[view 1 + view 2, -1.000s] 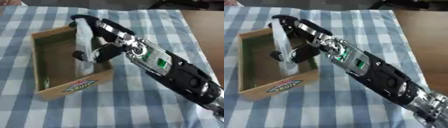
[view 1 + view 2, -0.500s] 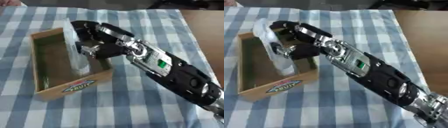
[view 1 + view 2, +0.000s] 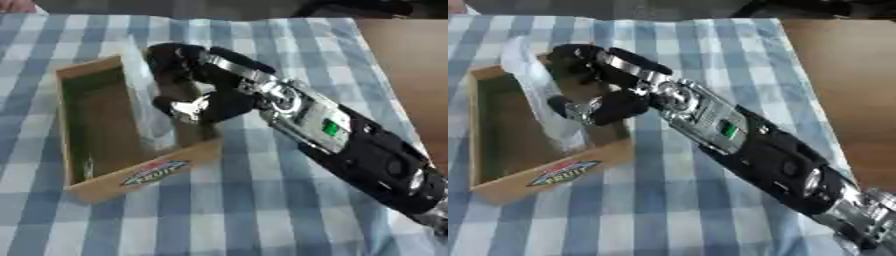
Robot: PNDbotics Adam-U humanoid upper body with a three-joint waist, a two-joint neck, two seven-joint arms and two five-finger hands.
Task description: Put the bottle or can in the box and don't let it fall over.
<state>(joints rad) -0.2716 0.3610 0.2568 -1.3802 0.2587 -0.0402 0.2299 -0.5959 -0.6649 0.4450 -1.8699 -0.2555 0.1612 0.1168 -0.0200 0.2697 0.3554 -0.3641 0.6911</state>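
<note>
The clear plastic bottle (image 3: 147, 100) stands tilted inside the cardboard box (image 3: 83, 182), near the middle, and at that lean I'd expect it to stay resting against the back wall's rim. The right hand (image 3: 194, 80) reaches in from the right over the box's edge on a long, outstretched arm, fingers and thumb open beside the bottle. No left hand shows on the blue checked tablecloth (image 3: 262, 210).
</note>
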